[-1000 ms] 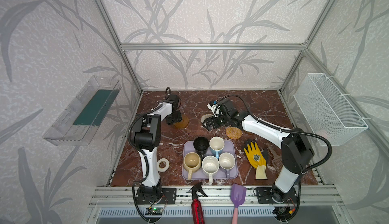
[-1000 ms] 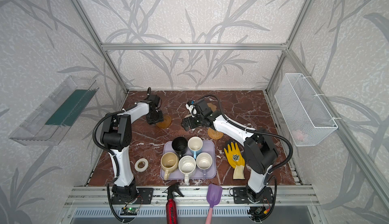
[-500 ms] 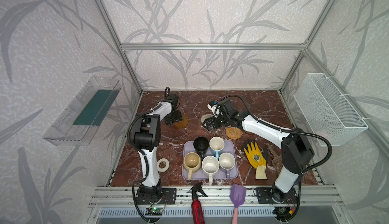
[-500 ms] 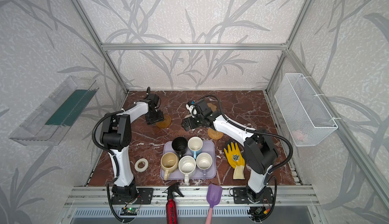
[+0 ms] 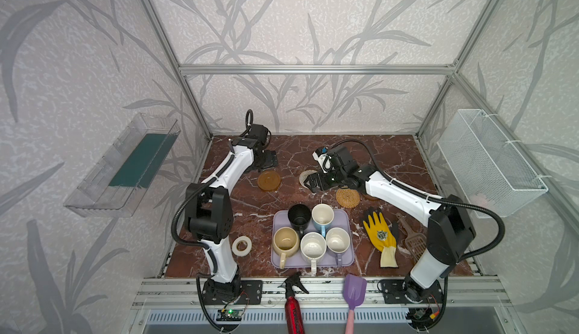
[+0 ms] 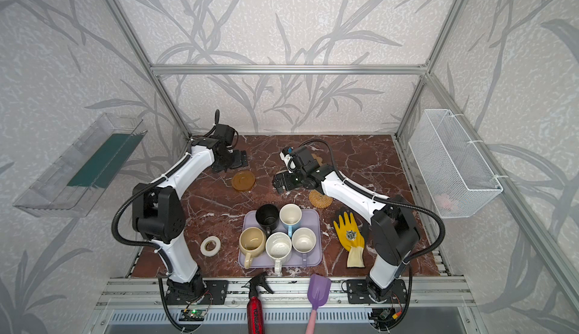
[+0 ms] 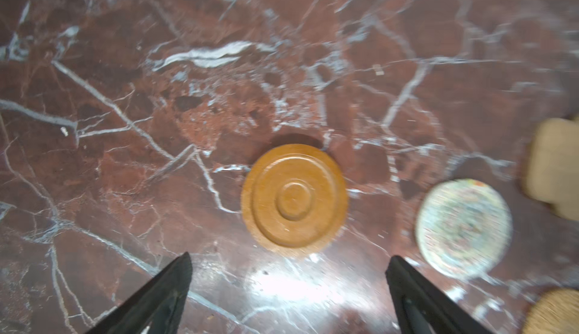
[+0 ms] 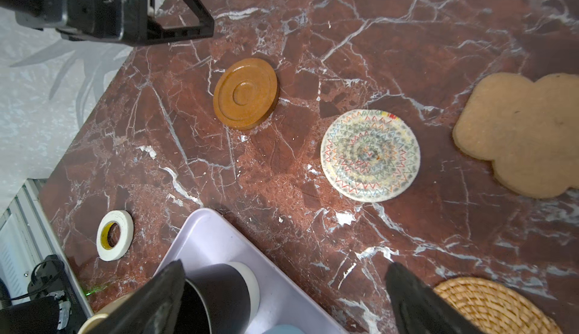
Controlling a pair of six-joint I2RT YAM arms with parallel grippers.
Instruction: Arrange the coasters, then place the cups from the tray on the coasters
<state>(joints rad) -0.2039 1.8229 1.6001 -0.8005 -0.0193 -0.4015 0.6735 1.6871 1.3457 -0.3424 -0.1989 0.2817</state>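
The red-brown marble bench (image 5: 391, 160) fills the middle of both top views. The lavender tray (image 5: 344, 222) lies at its lower middle.

The left hand (image 7: 289, 262) hovers at the upper left of the bench. Its fingers are spread wide with nothing between them. The right hand (image 8: 285, 265) hangs near the centre, above the tray, also spread wide and empty.

All five cups stand upright on the tray. The black cup (image 5: 299, 216) and the light blue cup (image 5: 322, 215) are in the upper row. The beige cup (image 5: 285, 241), the speckled cup (image 5: 312, 246) and the lavender-grey cup (image 5: 337, 239) are in the lower row.

Five coasters lie flat on the bench above the tray, apart from one another:
- The flower-shaped coaster (image 8: 520, 135) is at the right edge of the right wrist view.
- The woven coaster (image 8: 369, 155) sits beside the flower-shaped one.
- The rattan coaster (image 5: 347, 197) lies just up and right of the tray.
- The amber coaster (image 5: 268, 180) lies just below the left hand.
- The brown coaster is partly hidden under the right arm, just right of the rattan one.
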